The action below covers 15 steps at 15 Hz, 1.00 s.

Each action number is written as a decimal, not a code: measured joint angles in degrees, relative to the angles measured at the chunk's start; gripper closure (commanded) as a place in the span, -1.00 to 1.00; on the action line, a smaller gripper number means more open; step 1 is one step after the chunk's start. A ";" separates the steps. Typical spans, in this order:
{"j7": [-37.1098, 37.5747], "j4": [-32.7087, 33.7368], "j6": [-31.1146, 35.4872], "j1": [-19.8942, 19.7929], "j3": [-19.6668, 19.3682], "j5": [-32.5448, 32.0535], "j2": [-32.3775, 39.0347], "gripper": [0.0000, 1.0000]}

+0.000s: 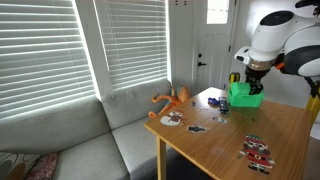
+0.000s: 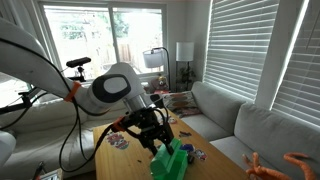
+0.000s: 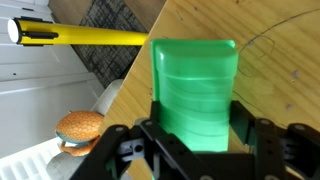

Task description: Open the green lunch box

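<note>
No text, label, brand or number can be read in any view: the green lunch box (image 3: 195,90) shows plain plastic, and the small colourful pieces (image 1: 257,150) on the surface (image 1: 215,145) are too small to make out

Count on view: one green lunch box (image 3: 195,80), one gripper (image 1: 249,85), one wooden table (image 1: 230,145), one grey couch (image 1: 80,140), one orange toy (image 1: 172,98), one toy burger (image 3: 80,128), one yellow-and-black rod (image 3: 90,38); small flat table pieces too blurred to count.
</note>
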 measured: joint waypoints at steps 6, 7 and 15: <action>8.67 -0.79 -0.01 0.02 0.19 -1.43 -1.15 0.12; 9.56 -0.84 -0.05 0.02 0.23 -1.70 -1.23 0.12; 12.74 -0.74 -8.44 0.52 1.35 -2.10 -1.77 0.12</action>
